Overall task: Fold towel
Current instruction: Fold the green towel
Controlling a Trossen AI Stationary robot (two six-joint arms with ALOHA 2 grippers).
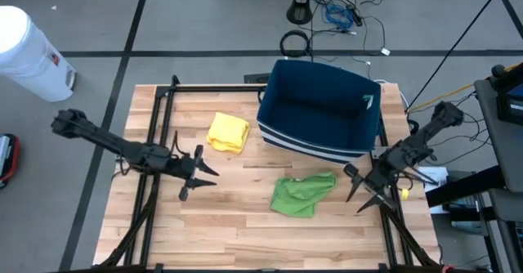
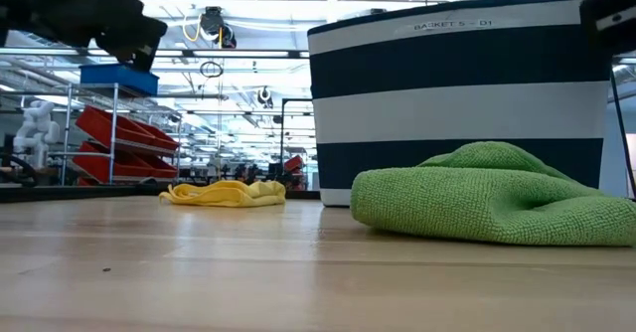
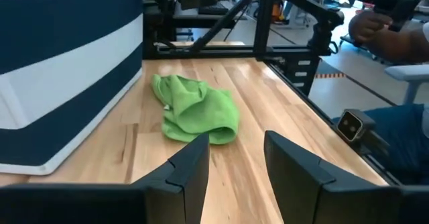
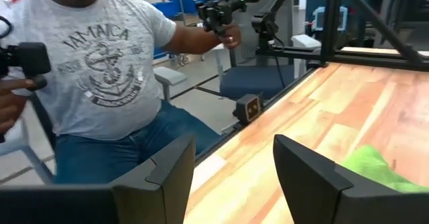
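Note:
A crumpled green towel [image 1: 302, 194] lies in a heap on the wooden table, in front of the basket; it also shows in the low view [image 2: 497, 198] and the left wrist view [image 3: 194, 108]. My left gripper [image 1: 200, 181] hovers open to the towel's left, pointing toward it, with nothing between its fingers [image 3: 234, 163]. My right gripper [image 1: 357, 201] hovers open just right of the towel, pointing toward the table's near edge. Only a corner of the green towel [image 4: 382, 167] shows in its wrist view.
A navy-and-white striped basket [image 1: 320, 109] stands at the far right of the table. A yellow towel [image 1: 228, 132] lies folded to its left. Black frame rails [image 1: 155, 142] run along the table's sides. A person [image 4: 107, 70] sits beyond the near edge holding controllers.

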